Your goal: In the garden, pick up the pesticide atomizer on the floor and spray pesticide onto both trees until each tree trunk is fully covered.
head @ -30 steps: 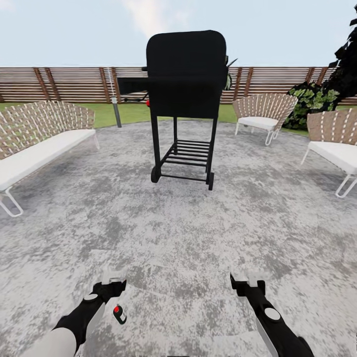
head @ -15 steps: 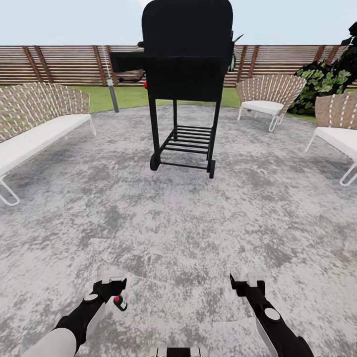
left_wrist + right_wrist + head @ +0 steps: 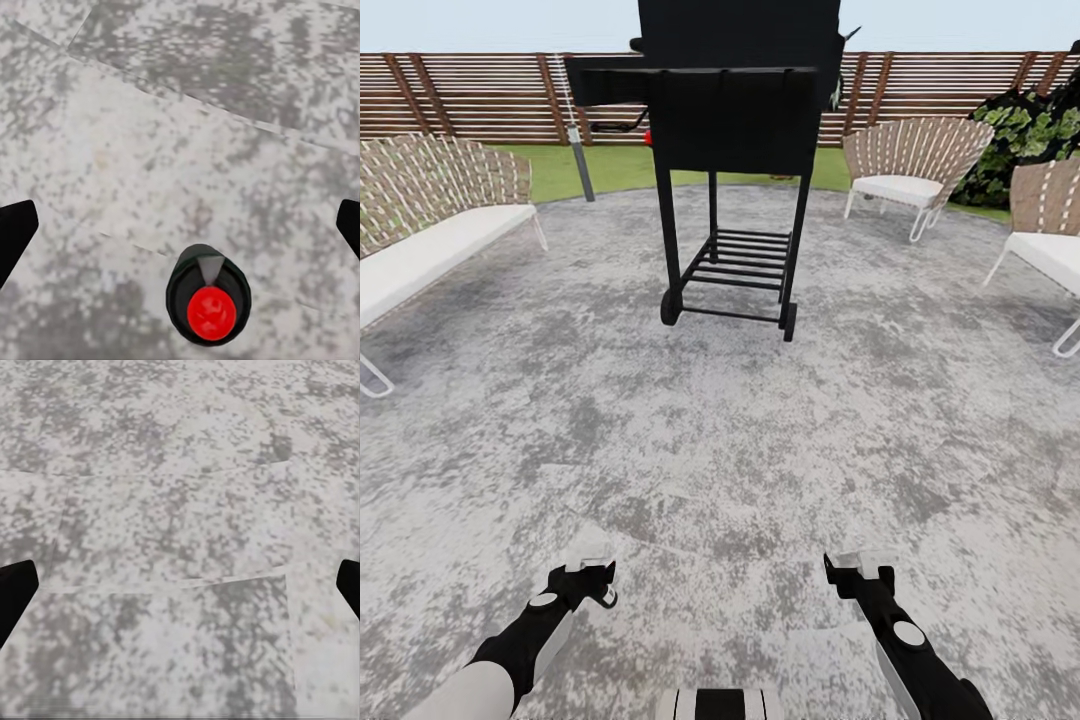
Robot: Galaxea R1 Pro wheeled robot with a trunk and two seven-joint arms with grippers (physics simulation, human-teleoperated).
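1. Pesticide atomizer (image 3: 208, 296) stands upright on the floor (image 3: 180, 112), seen from above: black body w/ round red top, small grey wedge on its shoulder.
2. Left end effector (image 3: 180, 232): two black fingertips (image 3: 15, 232) at opposite edges of frame, wide apart, nothing between them but the atomizer and paving.
3. Atomizer sits approx. midway btwn the fingertips, touching neither.
4. Floor is grey speckled stone w/ thin joint lines.

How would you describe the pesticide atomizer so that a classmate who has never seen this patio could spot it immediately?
Start from the big black grill standing on the grey speckled floor and come toward the robot, down to its left gripper. On the paving just below that open gripper stands the pesticide atomizer, seen from above in the left wrist view. It is a small black bottle with a round red top, the only coloured spot on the grey stone.
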